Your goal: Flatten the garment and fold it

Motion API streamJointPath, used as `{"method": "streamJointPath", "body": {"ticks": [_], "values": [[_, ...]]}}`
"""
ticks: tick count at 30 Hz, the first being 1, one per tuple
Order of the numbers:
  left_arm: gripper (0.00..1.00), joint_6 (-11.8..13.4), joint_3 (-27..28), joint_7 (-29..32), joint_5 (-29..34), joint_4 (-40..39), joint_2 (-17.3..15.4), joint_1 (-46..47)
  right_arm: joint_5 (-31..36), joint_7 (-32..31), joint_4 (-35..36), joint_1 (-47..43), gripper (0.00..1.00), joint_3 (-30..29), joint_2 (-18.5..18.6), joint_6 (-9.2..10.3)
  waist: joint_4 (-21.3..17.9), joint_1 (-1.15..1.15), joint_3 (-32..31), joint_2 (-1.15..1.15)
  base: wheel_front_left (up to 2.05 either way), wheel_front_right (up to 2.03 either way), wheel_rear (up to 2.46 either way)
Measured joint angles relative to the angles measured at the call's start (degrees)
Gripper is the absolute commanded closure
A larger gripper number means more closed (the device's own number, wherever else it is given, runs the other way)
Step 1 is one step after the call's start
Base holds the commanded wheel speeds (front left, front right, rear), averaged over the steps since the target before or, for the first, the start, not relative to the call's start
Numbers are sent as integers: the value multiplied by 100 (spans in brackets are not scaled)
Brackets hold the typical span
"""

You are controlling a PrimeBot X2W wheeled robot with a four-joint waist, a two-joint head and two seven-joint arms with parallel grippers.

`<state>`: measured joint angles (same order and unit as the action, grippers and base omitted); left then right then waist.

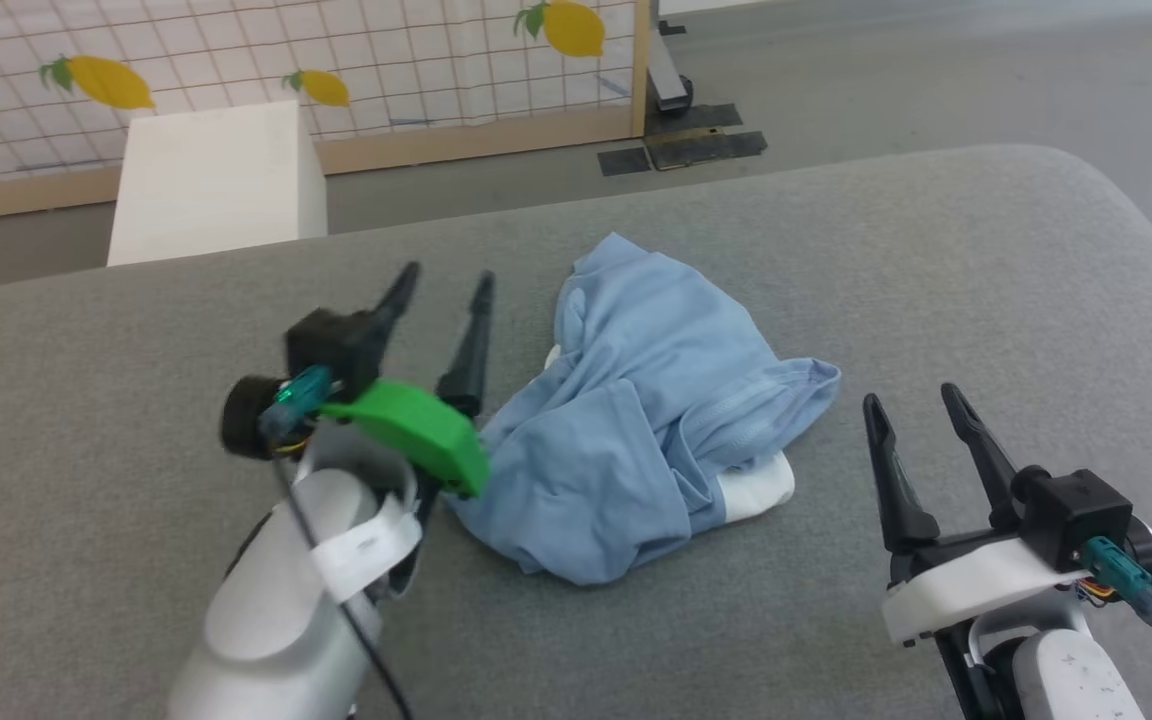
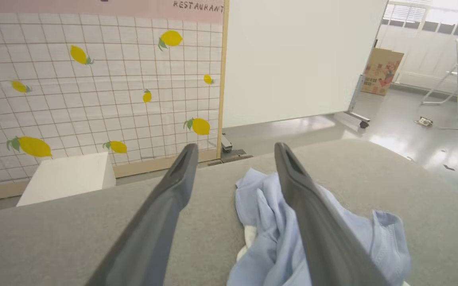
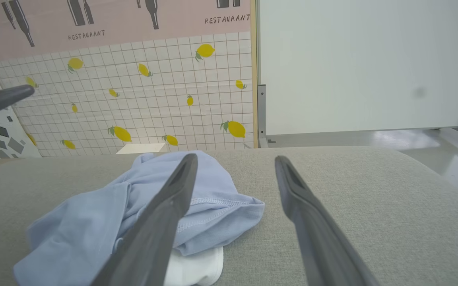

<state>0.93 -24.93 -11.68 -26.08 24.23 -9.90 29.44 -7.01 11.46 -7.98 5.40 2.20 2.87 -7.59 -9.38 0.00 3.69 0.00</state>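
**Q:** Grey padded tabletop [image 1: 986,300] in front, lemon-print wall [image 1: 386,60] beyond at 12 o'clock. Where is the garment?

**A:** The garment [image 1: 636,420], a light blue shirt, lies crumpled at the tabletop's centre. White lining peeks out at the heap's 5 o'clock edge.

**Q:** Which way does it run?

**A:** Its long axis runs roughly 12 to 6 o'clock. A hemmed flap points toward 3 o'clock.

**Q:** And the grippers?

**A:** The left gripper [image 1: 445,275] sits at the heap's 9 o'clock, just beside it, jaws spread and empty. The right gripper [image 1: 911,395] waits at 4 o'clock, a little apart, jaws wide and empty too.

**Q:** How far along is the task?

**A:** By my judgement, barely begun. Nothing is flattened or folded, so spreading and every fold remain.
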Motion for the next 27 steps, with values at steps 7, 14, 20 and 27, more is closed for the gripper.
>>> {"method": "streamJointPath", "body": {"ticks": [7, 14, 20, 27], "values": [[0, 74, 727, -290, 68, -1050, -334, -965, 15, -89, 143, -88, 0, -119, 2, 0, 301, 0, -56, 0, 0, 0, 0], [0, 166, 1501, -310, 404, -1817, -367, -2162, 36, -138, 194, -93, 0, -111, 0, 0, 450, 0, -94, 0, 0, 0, 0], [0, 157, 1903, -310, 662, -2013, -159, -2827, 37, -146, 222, -174, 0, -127, 1, 0, 499, 0, -136, 0, 0, 0, 0], [0, -26, 2054, -310, 823, -2096, 89, -2899, 37, -189, 247, -199, 0, -129, 1, 0, 515, 0, -121, 0, 0, 0, 0]]}}
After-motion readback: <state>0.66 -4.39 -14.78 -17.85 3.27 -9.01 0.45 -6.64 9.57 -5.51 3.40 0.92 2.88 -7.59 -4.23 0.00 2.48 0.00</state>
